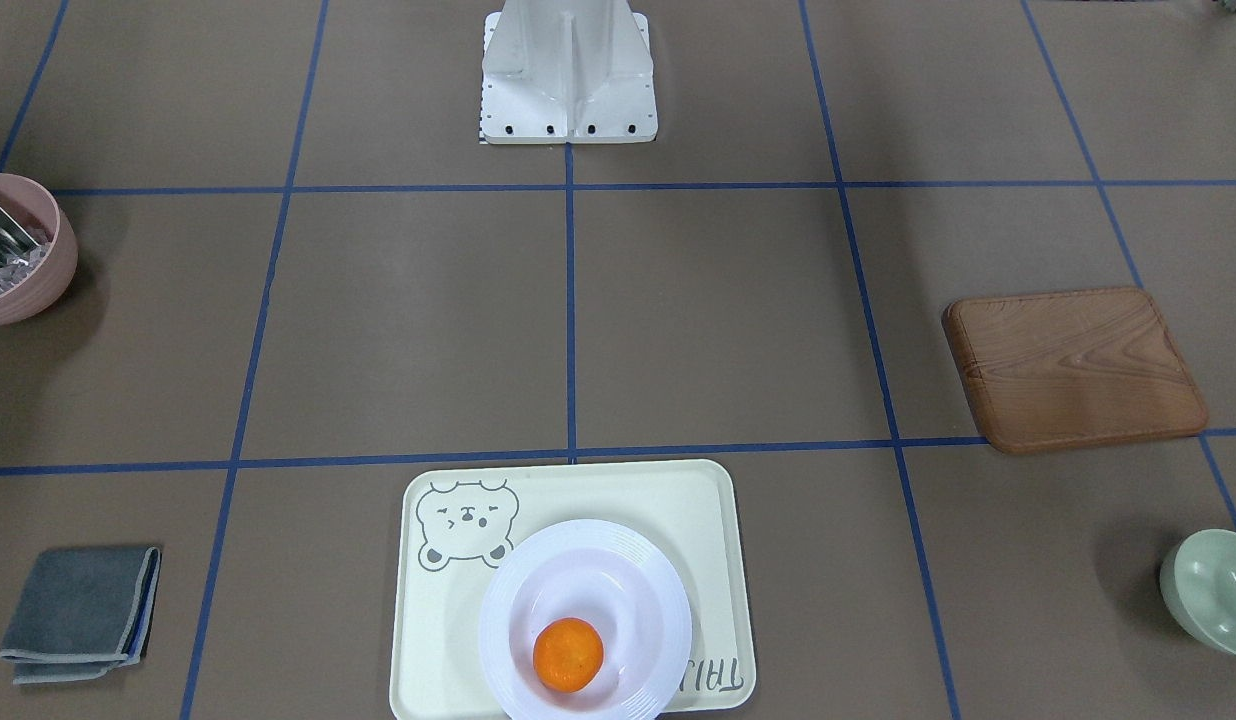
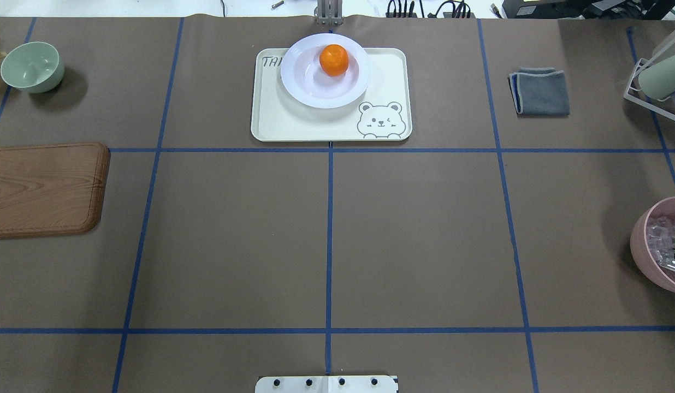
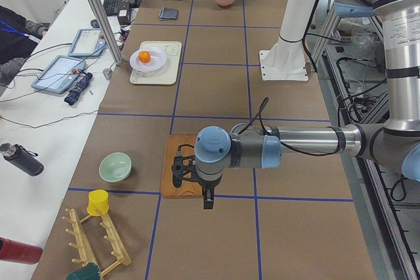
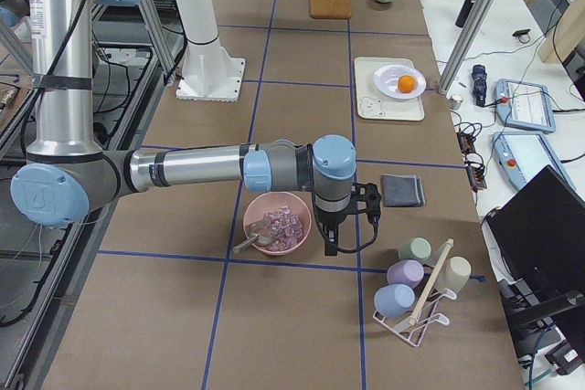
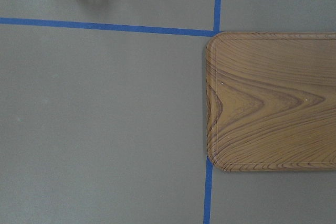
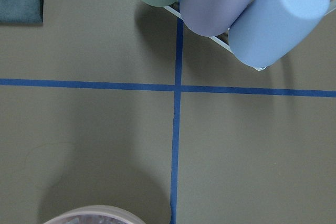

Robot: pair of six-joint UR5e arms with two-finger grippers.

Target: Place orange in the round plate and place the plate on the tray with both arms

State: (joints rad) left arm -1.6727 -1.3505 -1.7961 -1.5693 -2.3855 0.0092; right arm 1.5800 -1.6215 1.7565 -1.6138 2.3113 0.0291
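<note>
The orange [image 2: 333, 60] sits in the round plate [image 2: 302, 82], which rests on the tray [image 2: 272, 123] and seems to overlap its far rim. Both lie well apart from either tool. The left tool [image 3: 178, 174] hangs above the desk [image 2: 234, 245] at the wooden board [image 5: 273, 100]'s edge; the right tool [image 4: 364, 207] hangs between the pink bowl [image 4: 274, 216] and the grey cloth [image 4: 402, 190]. Whether either tool is wide or narrow, I cannot tell.

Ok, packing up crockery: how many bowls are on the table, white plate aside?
2. A pale green round bowl beyond the brown wooden board on the robot's left; a pink round bowl holding clear cubes on its right. None looks hidden.
</note>
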